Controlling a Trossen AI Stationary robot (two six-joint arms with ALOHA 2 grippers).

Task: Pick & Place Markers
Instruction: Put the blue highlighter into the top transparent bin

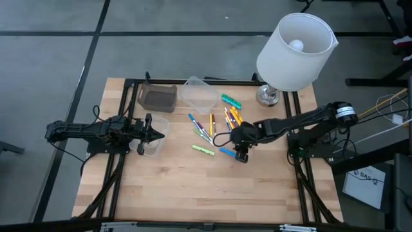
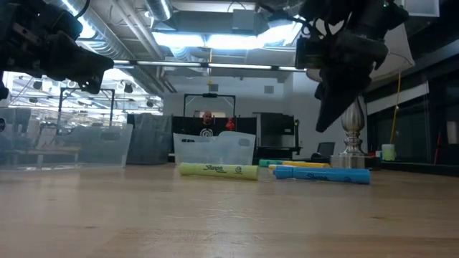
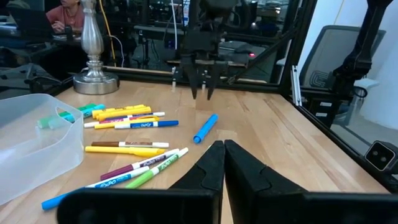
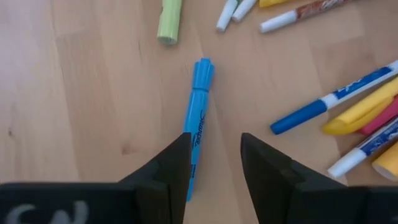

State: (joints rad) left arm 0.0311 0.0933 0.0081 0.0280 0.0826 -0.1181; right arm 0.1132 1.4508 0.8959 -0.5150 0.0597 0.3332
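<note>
Several markers [image 1: 215,122] lie loose on the wooden table's middle; they also show in the left wrist view [image 3: 127,118]. A blue highlighter [image 4: 198,112] lies flat apart from them, with a yellow-green one [image 1: 203,149] beside it. My right gripper [image 4: 214,155] is open and points down over the blue highlighter's near end; in the low view [image 2: 333,100] it hangs clear of the table. My left gripper [image 3: 222,155] is shut and empty, held level above a small clear container [image 1: 151,143] at the table's left.
A second clear container [image 1: 199,93] and a dark-tinted one [image 1: 156,98] stand at the far edge. A lamp with a white shade [image 1: 293,51] and a metal base [image 1: 268,96] stands at the far right. Bare wood lies toward the near edge.
</note>
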